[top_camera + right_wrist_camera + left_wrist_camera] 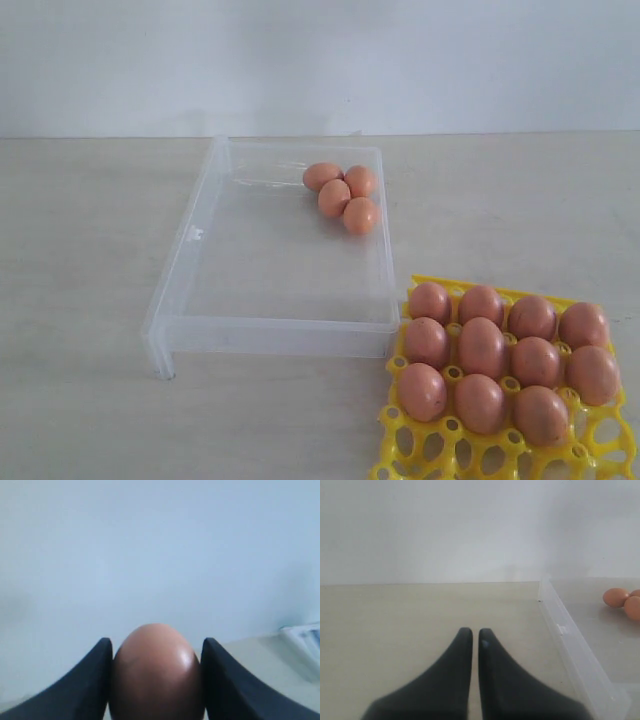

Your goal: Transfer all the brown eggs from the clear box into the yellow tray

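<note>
Right up close, the right pincer (156,642) has one brown egg (156,675) squeezed between its two dark fingers, one on each side of the shell. It is open just as wide as the egg, so the egg cannot drop and should not crack. Behind it is mostly wall (150,540), so I think the egg is lifted up, ready to go to the tray.

The left pincer (475,631) is almost shut, with only a thin slit between its fingers, and it holds nothing. It is held level, well above the bare counter (395,615), just beside the clear box (570,640). I think it is there to leave room for the other arm.

Nearest on the counter sits the yellow tray (440,440). Eleven brown eggs (482,346) sit in it, one to a cup, so they cannot roll. The empty cups (492,458) at the front have room for more.

Just behind the tray is the clear box, and most of its floor is bare. The last four eggs (334,197) huddle in its far right corner, touching each other, and the low walls keep them in. With those four and the held one left to move, the job looks more than half done
</note>
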Motion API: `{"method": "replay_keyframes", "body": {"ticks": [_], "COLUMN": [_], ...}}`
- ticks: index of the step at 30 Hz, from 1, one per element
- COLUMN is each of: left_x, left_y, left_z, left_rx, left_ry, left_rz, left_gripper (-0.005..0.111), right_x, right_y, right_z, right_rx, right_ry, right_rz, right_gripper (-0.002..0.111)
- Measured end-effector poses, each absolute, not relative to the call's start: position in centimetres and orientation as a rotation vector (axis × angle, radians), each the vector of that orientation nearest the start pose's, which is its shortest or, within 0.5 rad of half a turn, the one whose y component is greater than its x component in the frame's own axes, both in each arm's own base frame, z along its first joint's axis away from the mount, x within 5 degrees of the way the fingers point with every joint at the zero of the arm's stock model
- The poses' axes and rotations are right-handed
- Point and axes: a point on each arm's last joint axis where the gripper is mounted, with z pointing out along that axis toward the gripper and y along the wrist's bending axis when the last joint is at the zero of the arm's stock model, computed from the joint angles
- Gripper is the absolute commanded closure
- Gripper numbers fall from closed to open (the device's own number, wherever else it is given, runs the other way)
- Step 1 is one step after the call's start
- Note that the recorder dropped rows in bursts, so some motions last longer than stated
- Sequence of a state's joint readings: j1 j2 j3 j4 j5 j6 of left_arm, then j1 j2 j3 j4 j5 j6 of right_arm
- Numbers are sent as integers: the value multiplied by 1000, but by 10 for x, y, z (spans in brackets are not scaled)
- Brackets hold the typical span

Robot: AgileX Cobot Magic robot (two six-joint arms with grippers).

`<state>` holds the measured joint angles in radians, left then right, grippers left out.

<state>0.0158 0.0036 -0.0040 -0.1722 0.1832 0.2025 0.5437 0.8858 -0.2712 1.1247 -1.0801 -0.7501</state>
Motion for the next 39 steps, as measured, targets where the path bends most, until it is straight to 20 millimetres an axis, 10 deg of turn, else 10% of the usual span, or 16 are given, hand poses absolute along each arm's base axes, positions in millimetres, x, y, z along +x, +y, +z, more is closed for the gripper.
{"method": "replay_keyframes", "body": {"ticks": [9,16,26,31,39], "left_x": [56,56,56,56,56], "left_y": [-2,-2,-2,-2,-2], "left_z": [198,198,198,198,198], "left_rx": [38,38,38,38,38], "left_ry": [1663,1663,1663,1663,1663], "left_rz": [11,11,11,11,11], "left_gripper": [103,103,103,103,103], "right_x": [176,185,204,193,162], "right_y": [-49,-104,-22,8,14], "right_z": [267,263,290,284,204], "right_rx": [297,729,-209,-277,-25], "right_ry": [1651,1786,2042,1902,2132], "right_rz": [-692,-440,403,757,763], "right_gripper": [108,108,108,108,108]}}
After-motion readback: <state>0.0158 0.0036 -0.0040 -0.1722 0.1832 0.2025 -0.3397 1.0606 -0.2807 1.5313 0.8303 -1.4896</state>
